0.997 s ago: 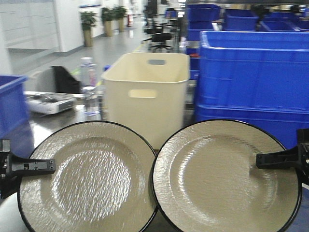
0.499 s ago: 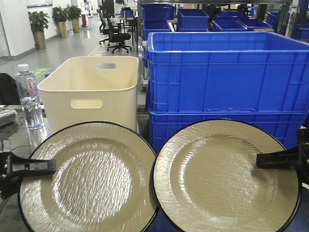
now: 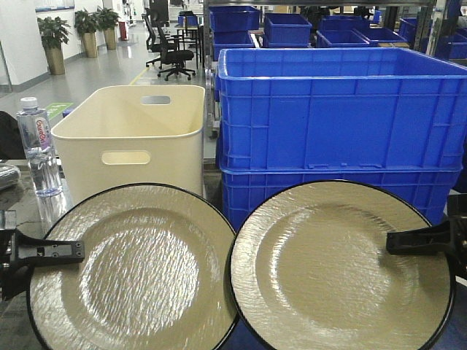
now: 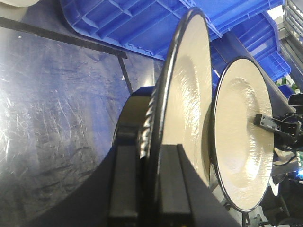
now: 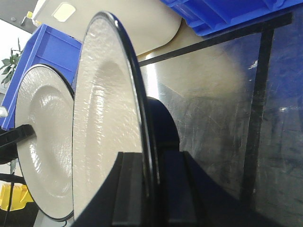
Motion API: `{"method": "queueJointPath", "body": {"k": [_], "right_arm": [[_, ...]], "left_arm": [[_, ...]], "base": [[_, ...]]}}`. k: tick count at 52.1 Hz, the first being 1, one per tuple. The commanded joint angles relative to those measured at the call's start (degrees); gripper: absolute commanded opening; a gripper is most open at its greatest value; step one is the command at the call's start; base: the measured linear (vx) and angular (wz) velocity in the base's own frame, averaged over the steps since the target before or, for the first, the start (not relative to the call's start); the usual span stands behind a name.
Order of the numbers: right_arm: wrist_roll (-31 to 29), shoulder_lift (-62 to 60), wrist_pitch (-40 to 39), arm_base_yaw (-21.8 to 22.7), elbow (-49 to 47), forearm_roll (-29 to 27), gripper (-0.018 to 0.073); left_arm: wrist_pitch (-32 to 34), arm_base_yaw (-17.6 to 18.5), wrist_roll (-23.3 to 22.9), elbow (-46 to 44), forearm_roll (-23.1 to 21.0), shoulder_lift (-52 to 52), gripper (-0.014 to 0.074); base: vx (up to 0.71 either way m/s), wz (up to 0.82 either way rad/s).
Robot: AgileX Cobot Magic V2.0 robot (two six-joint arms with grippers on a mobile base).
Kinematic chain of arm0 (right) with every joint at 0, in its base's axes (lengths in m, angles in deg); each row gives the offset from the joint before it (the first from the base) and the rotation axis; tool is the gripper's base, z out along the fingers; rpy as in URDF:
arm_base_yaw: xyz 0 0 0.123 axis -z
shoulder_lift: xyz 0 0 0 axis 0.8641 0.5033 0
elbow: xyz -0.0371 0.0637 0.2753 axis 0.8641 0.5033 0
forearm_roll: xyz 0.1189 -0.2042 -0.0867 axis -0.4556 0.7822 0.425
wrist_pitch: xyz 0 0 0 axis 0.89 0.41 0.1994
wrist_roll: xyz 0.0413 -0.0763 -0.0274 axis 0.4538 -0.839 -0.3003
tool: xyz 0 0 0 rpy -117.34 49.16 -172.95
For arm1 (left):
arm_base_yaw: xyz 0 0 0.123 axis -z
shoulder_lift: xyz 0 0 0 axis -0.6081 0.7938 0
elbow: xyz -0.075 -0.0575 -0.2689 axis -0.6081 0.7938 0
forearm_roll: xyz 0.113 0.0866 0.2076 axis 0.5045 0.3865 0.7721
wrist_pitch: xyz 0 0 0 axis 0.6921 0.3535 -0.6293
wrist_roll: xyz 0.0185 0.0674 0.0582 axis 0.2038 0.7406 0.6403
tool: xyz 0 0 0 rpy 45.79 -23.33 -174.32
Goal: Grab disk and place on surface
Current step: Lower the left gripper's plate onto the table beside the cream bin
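Because each disk is a stiff, glazed and probably brittle plate with a slick face, the rim is the correct place to hold it. The left gripper [image 3: 49, 252] is clamped on the outer rim of the left disk [image 3: 131, 270] and the right gripper [image 3: 417, 240] on that of the right disk [image 3: 339, 266], with both carried side by side, almost touching, above the surface [image 5: 222, 123]. Each disk is round, cream-beige and ripple-textured, with a shallow well and a thin black edge; it looks moderately heavy, so set it down flat and gently.
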Motion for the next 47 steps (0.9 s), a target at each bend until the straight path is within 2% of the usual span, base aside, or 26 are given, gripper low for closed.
{"method": "queueJointPath", "body": {"k": [1, 9, 13, 19, 24, 31, 40, 47], "right_arm": [[-0.1, -1.9, 3.0, 0.2, -1.8, -7.2, -0.0009], [0.0, -1.9, 2.0, 0.2, -1.8, -7.4, -0.0009], [0.0, -1.9, 2.0, 0.2, -1.8, -7.7, -0.0009], [-1.0, -1.9, 1.2, 0.2, -1.8, -9.9, -0.0009], [-3.0, -1.9, 0.0, 0.2, -2.0, -12.9, -0.0009], [-3.9, -1.9, -0.3, 0.1, -3.3, -16.3, -0.0009], [-4.1, -1.9, -0.4, 0.0, -5.3, -16.6, -0.0009], [-4.1, -1.9, -0.5, 0.0, -5.4, -16.6, -0.0009]], "left_arm": [[-2.0, 0.0, -0.9, -1.9, -8.7, -1.9, -0.0009], [-2.1, 0.0, -0.9, -1.9, -8.7, -1.9, -0.0009], [-0.7, 0.0, 1.0, -1.9, -8.1, -1.9, -0.0009], [2.8, 0.3, 4.2, -1.9, -3.4, -1.8, -0.0009], [6.0, 1.3, 3.3, -1.9, 0.7, -0.1, -0.0009], [6.5, 4.1, 3.4, -1.9, -0.5, 5.0, -0.0008], [10.0, 9.7, 6.3, -1.9, -3.0, 11.1, -0.0008], [13.5, 12.0, 7.1, -1.9, -2.5, 13.2, 0.0004]], "base": [[0.0, 0.0], [0.0, 0.0], [0.0, 0.0], [0.0, 0.0], [0.0, 0.0], [0.0, 0.0], [0.0, 0.0], [0.0, 0.0]]}}
